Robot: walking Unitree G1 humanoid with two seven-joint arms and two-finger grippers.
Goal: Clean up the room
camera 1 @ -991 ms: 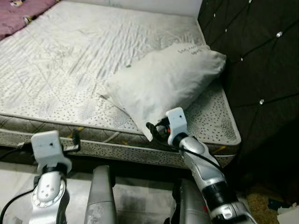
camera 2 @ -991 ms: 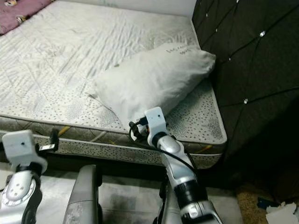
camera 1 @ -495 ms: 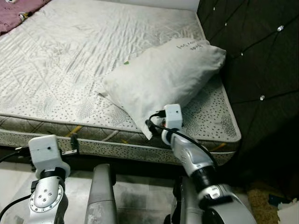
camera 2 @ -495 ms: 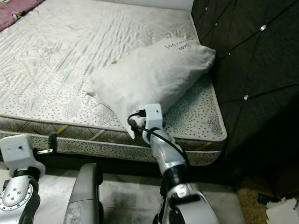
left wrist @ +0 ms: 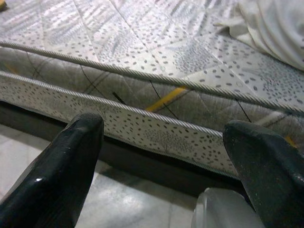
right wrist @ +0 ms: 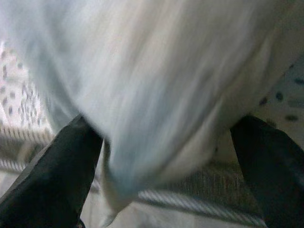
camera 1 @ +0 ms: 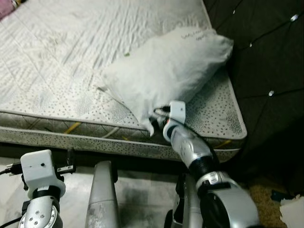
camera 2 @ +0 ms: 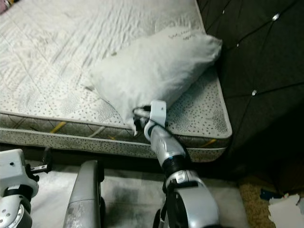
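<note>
**Right gripper at the pillow's near corner**

The right gripper (right wrist: 161,156) is at the mattress edge with its two fingers (right wrist: 57,175) spread wide apart, and the near corner of the pillow (camera 1: 166,71) bulges into the gap between them. Nothing is clamped yet; the cloth seems to brush the fingers, though the wrist picture is blurred.

The pillow lies slantwise on the bare mattress (camera 1: 61,61): its near corner hangs just over the mattress edge, its far end leans toward the dark tufted headboard (camera 1: 266,57). It looks light, soft and baggy, so it will likely sag and fold when lifted by one point. A pinch on the loose corner cloth should hold, since the fabric is not slippery; a deeper bite into the stuffed part beside the corner would probably carry it more steadily.

The left gripper (left wrist: 166,161) hovers low in front of the mattress side, fingers apart, holding nothing.
</note>
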